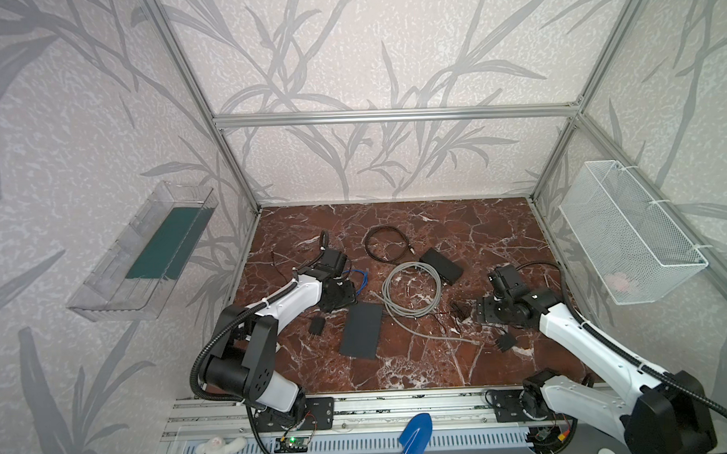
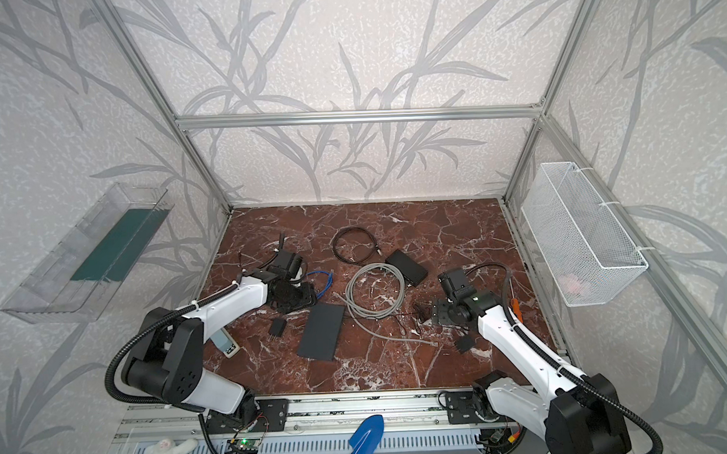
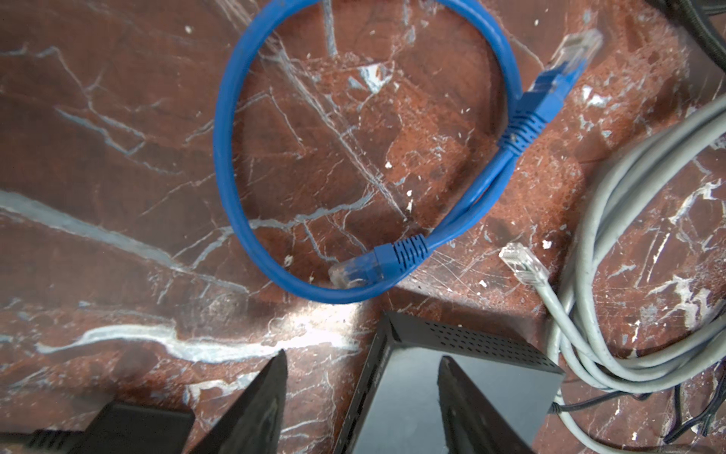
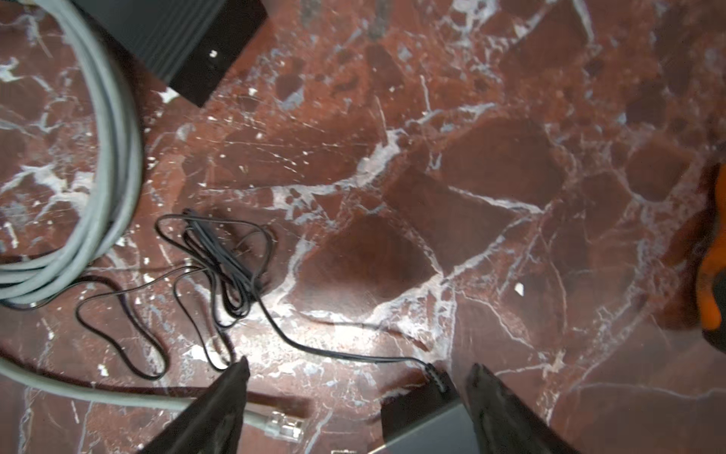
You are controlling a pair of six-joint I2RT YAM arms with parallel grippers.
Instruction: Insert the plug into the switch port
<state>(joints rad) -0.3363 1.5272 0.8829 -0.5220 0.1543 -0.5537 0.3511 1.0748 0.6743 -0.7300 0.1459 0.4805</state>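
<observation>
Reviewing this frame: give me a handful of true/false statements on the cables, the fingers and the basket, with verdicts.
1. The blue cable lies looped on the table, both ends free. True.
2. The left gripper clamps a blue plug. False: its fingers stand apart and empty, and the nearest blue plug lies beyond their tips.
3. The grey cable is coiled beside the switch. True.
4. The right gripper holds the grey plug. False: its fingers are open, and the grey plug lies on the table between them.
5. The white wire basket hangs on the left in both top views. False: it hangs on the right.
</observation>
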